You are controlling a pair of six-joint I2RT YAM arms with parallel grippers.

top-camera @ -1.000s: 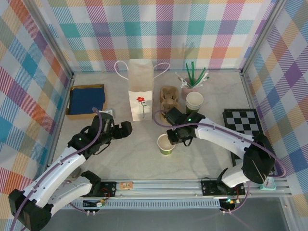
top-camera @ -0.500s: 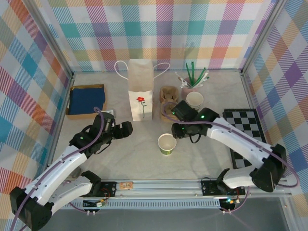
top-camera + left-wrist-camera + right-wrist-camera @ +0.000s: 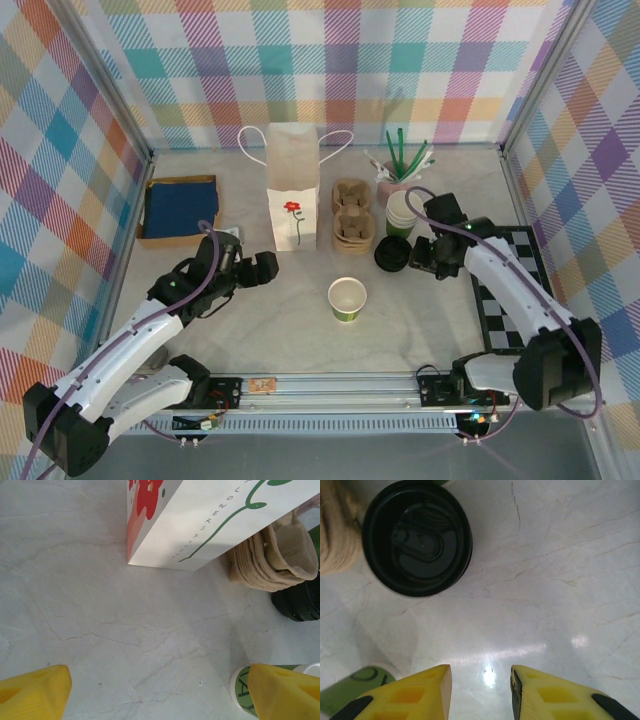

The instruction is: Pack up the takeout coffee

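Note:
The takeout coffee's small green paper cup [image 3: 347,298] stands alone mid-table with no lid, its cream inside showing; its side appears in the left wrist view [image 3: 241,692] and the right wrist view [image 3: 350,692]. A black lid [image 3: 391,255] [image 3: 417,537] lies on the table to the cup's back right. My right gripper [image 3: 418,258] [image 3: 481,690] hovers just right of that lid, open, with nothing between its fingers. Left of the cup my left gripper [image 3: 262,268] [image 3: 160,695] is wide open over bare table. The white paper bag [image 3: 292,200] [image 3: 215,515] stands upright behind.
A brown pulp cup carrier [image 3: 351,212] sits right of the bag. A stack of lidless cups [image 3: 404,210] and a holder of green straws [image 3: 400,165] stand behind the lid. A checkerboard [image 3: 510,260] lies at right, a tray with a blue cloth [image 3: 180,207] at left.
My right gripper has left the green cup, swung right and back to beside the black lid, and opened wider. The cup stays where it stood. The left arm has barely moved.

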